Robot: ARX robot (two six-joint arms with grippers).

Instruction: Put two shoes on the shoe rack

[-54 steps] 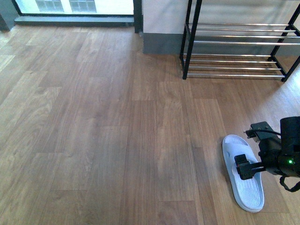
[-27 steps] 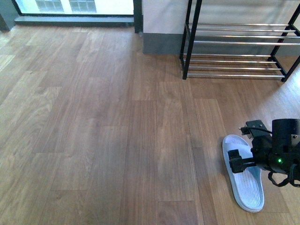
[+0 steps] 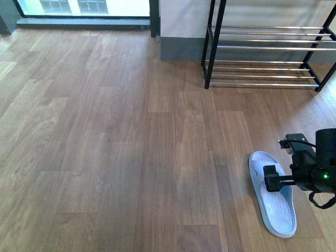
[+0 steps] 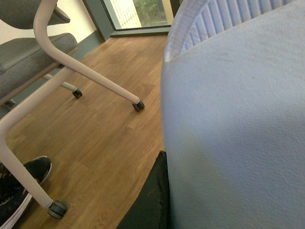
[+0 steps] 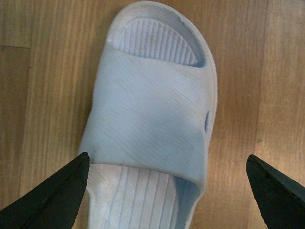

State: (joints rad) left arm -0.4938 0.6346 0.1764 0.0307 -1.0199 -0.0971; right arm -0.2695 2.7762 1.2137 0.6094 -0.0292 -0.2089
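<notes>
Right hand [image 3: 273, 179] rightward; shoe rack [image 3: 262, 47] beyond

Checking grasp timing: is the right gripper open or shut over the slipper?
Open. In the right wrist view the right gripper has its fingertips wide apart, one each side of the slipper.

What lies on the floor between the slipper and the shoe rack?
Nothing. In the front view, only bare floor separates the slipper from the rack.

The wooden floor [image 3: 115, 142] is lying open up to the shoe rack [image 3: 262, 47]; only a pale slipper [image 3: 277, 210] is sitting in the way, between the spread fingers [image 5: 57, 191] of the right gripper [image 5: 166, 159]
</notes>
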